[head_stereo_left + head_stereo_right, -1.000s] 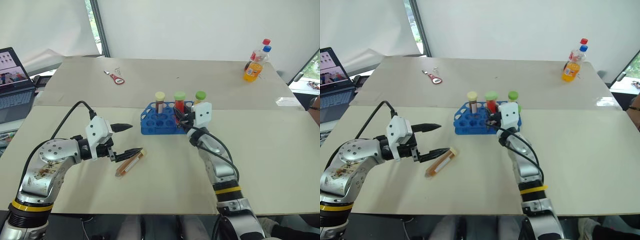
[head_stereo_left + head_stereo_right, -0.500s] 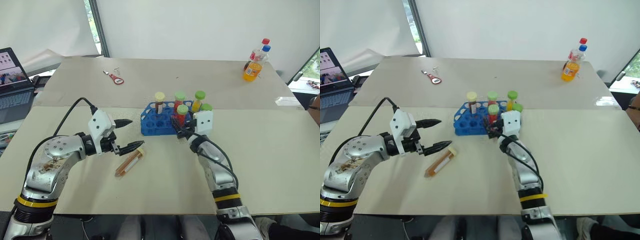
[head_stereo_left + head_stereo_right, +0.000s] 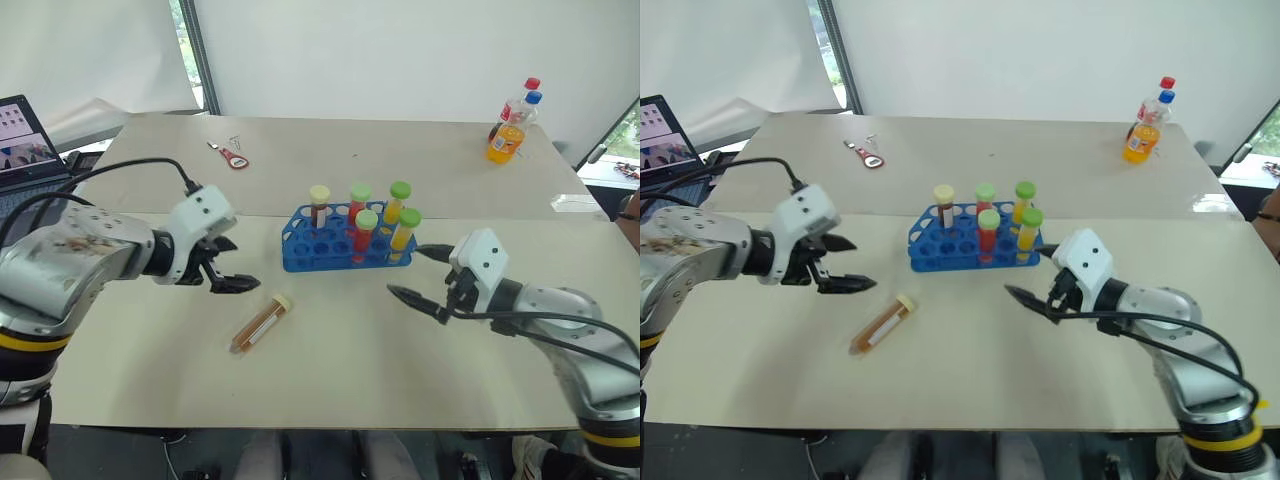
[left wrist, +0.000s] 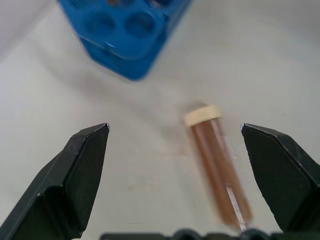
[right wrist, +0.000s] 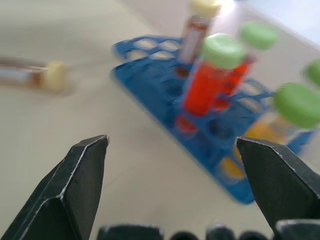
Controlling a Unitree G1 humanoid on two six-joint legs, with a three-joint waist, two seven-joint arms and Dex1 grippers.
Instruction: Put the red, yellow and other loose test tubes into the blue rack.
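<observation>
Right gripper point(image 3: 418, 274) withdrawn, beige table point(image 3: 330, 345), laptop point(image 3: 25, 140)

Makeshift lab test space.
A plain beige surface point(image 3: 330, 360) backed by white sheeting point(image 3: 400, 50), a blue rack point(image 3: 330, 248) of tubes at centre, a laptop point(image 3: 28, 150) far left, drink bottles point(image 3: 510, 125) far right.

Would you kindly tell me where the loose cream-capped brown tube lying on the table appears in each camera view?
Left eye: cream-capped brown tube, lower centre-left.
Right eye, lower centre-left.
Left wrist, between open fingers.
Right wrist, by the picture's left edge.
Shared landmark: blue rack.
</observation>
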